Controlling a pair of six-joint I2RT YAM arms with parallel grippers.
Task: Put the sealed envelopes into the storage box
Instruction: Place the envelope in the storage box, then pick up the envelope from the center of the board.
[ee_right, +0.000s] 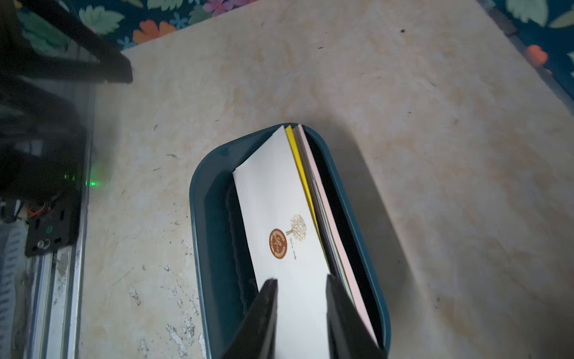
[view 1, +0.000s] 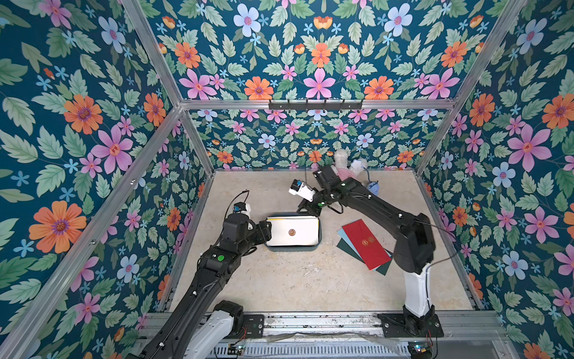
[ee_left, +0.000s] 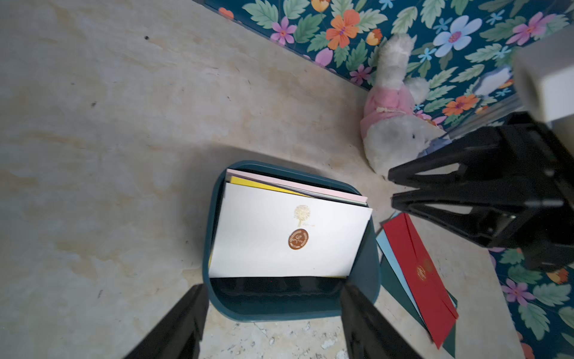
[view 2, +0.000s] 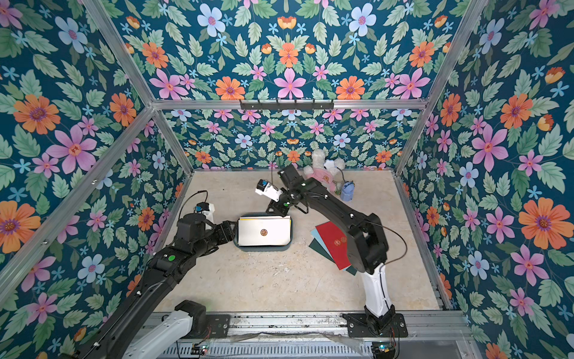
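Toward the table's (view 1: 295,279) right edge, shows three sealed envelopes (view 1: 366,242) fanned diagonally, nearest the right gripper (ee_left: 392,186), parted and empty above the storage box (view 1: 292,247) of stacked ones; left gripper (ee_left: 273,289) spread wide.

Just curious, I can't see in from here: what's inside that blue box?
A white envelope with a brown seal is uppermost. Edges of a yellow envelope and a pink envelope show past it. Whatever lies lower in the box is covered.
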